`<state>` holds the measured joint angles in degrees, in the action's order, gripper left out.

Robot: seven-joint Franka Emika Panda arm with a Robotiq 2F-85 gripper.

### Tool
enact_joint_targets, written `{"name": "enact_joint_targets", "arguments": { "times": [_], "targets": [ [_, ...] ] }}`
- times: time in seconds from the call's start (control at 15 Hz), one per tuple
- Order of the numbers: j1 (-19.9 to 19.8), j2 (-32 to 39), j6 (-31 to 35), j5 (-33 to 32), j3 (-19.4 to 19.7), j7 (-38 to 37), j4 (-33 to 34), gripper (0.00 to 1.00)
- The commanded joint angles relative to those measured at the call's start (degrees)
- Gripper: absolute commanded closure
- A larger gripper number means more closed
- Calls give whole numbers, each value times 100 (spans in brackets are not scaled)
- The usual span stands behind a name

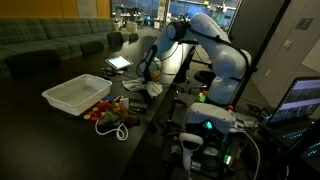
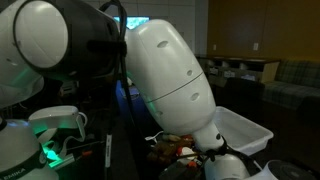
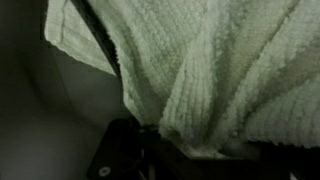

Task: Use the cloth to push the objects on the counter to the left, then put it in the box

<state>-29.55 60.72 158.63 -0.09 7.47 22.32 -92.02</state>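
Note:
A white textured cloth [image 3: 200, 60] fills the wrist view and bunches into the dark jaws of my gripper [image 3: 190, 150] at the bottom edge. In an exterior view my gripper [image 1: 150, 72] hangs over the dark counter with the cloth [image 1: 156, 89] below it. The white box [image 1: 75, 95] stands open on the counter; it also shows in an exterior view [image 2: 245, 130]. Several small colourful objects [image 1: 110, 112] lie beside the box, between it and the cloth. They show partly behind the arm [image 2: 172, 150].
A tablet [image 1: 118, 63] lies on the counter beyond the gripper. The robot's white arm [image 2: 170, 70] blocks most of an exterior view. The robot base with a green light [image 1: 205, 120] and a laptop [image 1: 300, 100] stand at the counter's near end.

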Motion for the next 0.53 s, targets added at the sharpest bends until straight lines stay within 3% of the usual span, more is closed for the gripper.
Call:
{"name": "enact_joint_targets", "arguments": {
  "times": [0.0,0.47],
  "targets": [
    [182,64,13,-258,287,-284,-253,91],
    [258,-530,151,-501,103,-142,-1511,91]
  ]
}}
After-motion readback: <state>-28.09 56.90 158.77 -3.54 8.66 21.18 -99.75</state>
